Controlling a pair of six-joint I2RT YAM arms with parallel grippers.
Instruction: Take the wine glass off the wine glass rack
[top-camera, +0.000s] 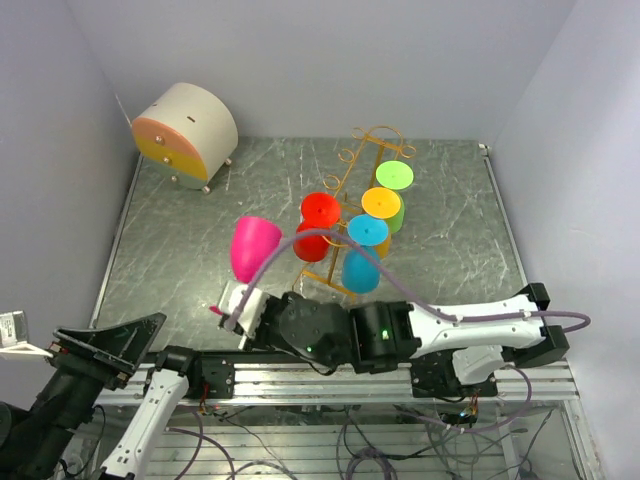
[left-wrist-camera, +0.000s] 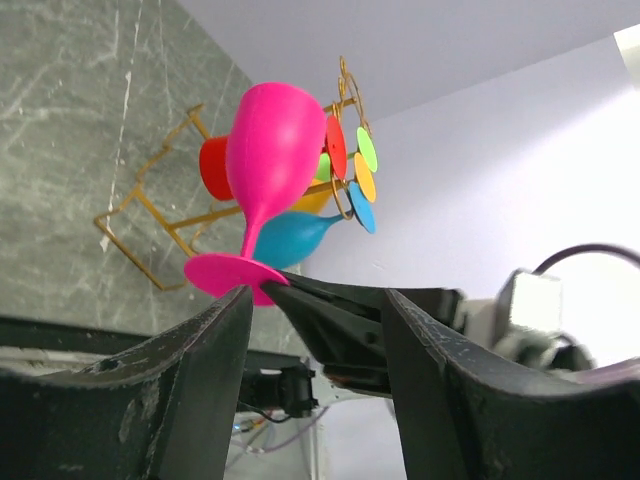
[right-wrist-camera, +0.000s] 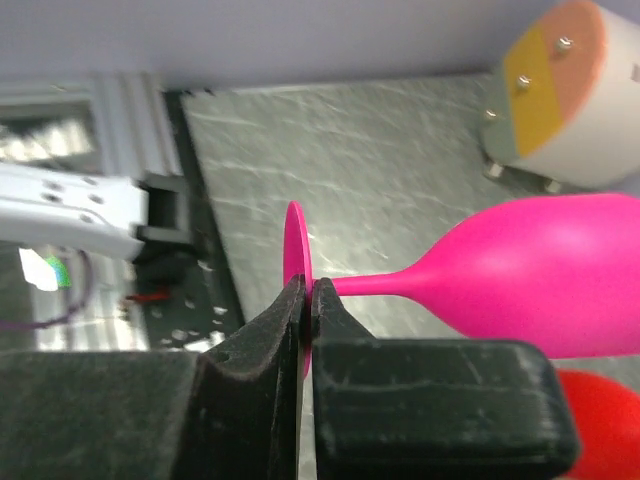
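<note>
The pink wine glass (top-camera: 254, 248) is held by its foot in the clenched right gripper (right-wrist-camera: 308, 295), off the wine glass rack (top-camera: 345, 172) and left of it; the left gripper (left-wrist-camera: 315, 300) is spread open

Right wrist view crops the rim off the pink wine glass (right-wrist-camera: 540, 270)

The right arm (top-camera: 470, 325) is held high above the near edge, reaching left across the front. The right gripper (right-wrist-camera: 308, 292) is pinched tight on the foot of the pink wine glass (right-wrist-camera: 520, 270). The left arm (top-camera: 150, 410) sits tucked at the near left corner, and the left gripper (left-wrist-camera: 318, 300) is spread wide, holding nothing.
</note>
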